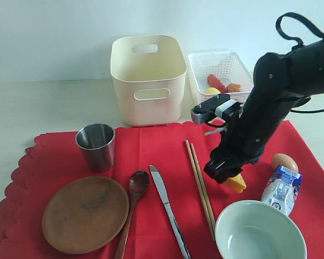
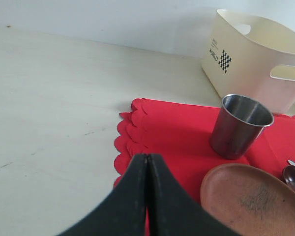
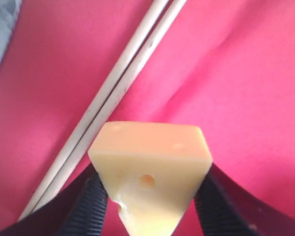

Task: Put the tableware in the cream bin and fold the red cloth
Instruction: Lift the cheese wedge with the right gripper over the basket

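The red cloth covers the table front. On it lie the tableware: steel cup, wooden plate, wooden spoon, knife, chopsticks and pale bowl. The cream bin stands behind the cloth. My right gripper is shut on a yellow cheese wedge, just above the cloth beside the chopsticks. My left gripper is shut with nothing in it, held nearly level well above the table in front of the cloth, short of the cup and plate. It is out of the exterior view.
A white lattice basket with food in it stands right of the cream bin. An egg and a milk carton lie on the cloth beside the bowl. Bare pale tabletop stretches left of the cloth.
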{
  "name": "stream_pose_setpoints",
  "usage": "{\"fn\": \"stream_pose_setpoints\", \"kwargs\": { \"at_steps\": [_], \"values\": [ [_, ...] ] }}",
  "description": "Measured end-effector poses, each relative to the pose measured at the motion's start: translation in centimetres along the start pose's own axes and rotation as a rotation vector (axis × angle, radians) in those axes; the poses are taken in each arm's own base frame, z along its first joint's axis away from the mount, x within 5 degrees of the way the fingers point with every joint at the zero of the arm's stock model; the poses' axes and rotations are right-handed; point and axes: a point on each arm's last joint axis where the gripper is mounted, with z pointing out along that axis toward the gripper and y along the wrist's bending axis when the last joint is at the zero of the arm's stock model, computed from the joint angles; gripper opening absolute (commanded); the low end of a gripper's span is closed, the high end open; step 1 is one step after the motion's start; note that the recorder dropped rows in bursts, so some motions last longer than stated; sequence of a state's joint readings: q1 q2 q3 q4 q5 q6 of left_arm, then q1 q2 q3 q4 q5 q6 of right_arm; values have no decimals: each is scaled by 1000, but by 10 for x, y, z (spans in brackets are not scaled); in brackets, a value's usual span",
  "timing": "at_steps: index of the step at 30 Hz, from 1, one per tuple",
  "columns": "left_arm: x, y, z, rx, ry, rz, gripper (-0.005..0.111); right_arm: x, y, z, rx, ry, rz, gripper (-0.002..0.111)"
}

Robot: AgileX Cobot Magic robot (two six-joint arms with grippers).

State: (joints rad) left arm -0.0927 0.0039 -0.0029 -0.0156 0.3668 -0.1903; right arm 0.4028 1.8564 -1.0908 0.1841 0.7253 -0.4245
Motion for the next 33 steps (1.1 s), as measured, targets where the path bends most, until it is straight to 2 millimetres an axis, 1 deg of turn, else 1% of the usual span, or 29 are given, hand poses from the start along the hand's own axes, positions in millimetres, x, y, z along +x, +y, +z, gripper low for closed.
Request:
{"fn": "stream_pose_setpoints", "kwargs": {
  "at_steps": [9,16,19,27,30,33],
  "values": [
    [0,0,0,0,0,0,0,-7,4,-50,63,-189,-11,0],
    [0,0,0,0,0,0,0,-12,2,-69,97,-285,-4,0],
    [0,0,0,0,0,0,0,-19,-7,-81,113,-329,36,0],
    [0,0,0,0,0,0,0,-44,-38,-124,187,-490,102,0],
    [0,0,0,0,0,0,0,-55,-53,-129,207,-520,125,0],
    [0,0,0,0,0,0,0,-70,-70,-125,222,-536,142,0]
  ]
}}
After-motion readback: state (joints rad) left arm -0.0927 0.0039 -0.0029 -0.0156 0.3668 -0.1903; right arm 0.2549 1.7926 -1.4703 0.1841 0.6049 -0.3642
